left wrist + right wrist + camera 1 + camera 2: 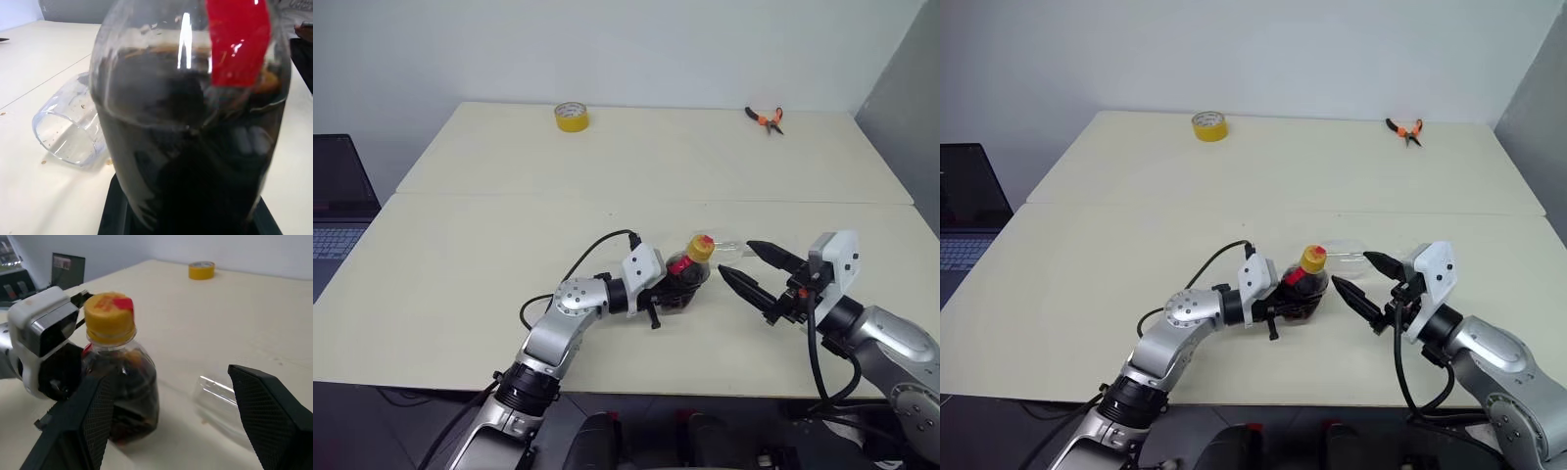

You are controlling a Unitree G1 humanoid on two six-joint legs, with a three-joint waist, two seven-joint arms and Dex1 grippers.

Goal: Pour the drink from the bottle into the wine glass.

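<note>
At the far left edge we see a laptop (337,211) beside the desk (460,284), and a yellow tape roll (571,117) lies at the back of the desk. Our left gripper (674,290) is pinching the bottle (688,274), which stands upright near the front, capped in yellow and holding the dark drink (128,396). Just behind it the wine glass (68,129) lies on its side. Our right gripper (754,271) hangs with fingers spread beside the bottle. Orange pliers (767,118) sit far back right.
</note>
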